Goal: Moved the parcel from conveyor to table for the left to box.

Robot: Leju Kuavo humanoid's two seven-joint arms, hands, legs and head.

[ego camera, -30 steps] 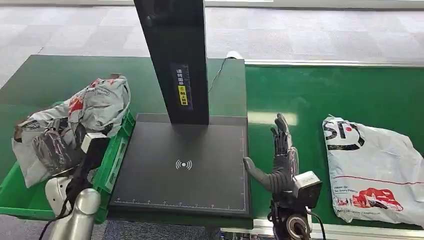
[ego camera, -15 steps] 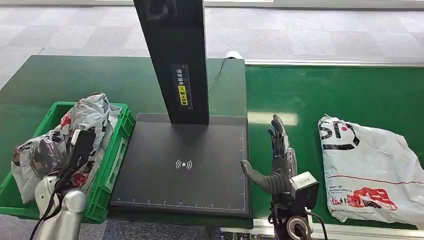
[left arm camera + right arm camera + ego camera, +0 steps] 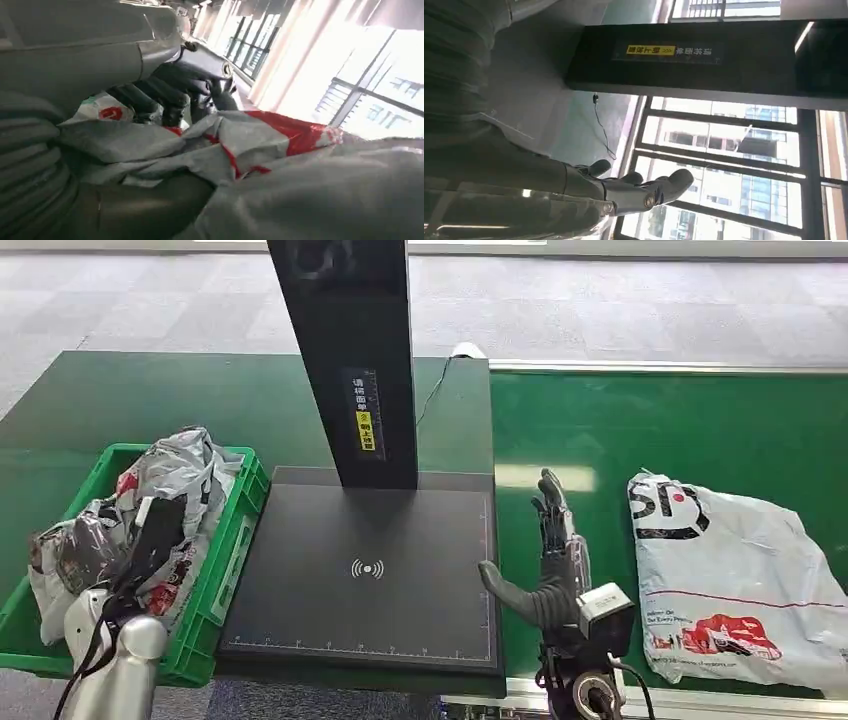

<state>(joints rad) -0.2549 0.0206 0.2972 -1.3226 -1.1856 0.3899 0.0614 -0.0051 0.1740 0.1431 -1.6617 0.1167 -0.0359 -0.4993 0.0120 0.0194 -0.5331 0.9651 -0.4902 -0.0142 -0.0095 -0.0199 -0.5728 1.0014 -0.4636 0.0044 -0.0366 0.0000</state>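
Parcel (image 3: pixel 735 585) lies flat on the conveyor (image 3: pixel 620 430), just to the right of the empty, spread right hand (image 3: pixel 550 560), its long axis running away from the robot, while the far left hand (image 3: pixel 150 540) grips a bag (image 3: pixel 180 470) in the crate (image 3: pixel 225 570).

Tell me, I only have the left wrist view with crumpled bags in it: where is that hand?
Observer: The left hand is down on the grey bags inside the green crate.
Operator: And the right hand?
Observer: The right hand is open, fingers straight, beside the black scanner pad.
Operator: Any parcel waiting?
Observer: Yes, a white parcel lies flat on the green belt, apart from the right hand.
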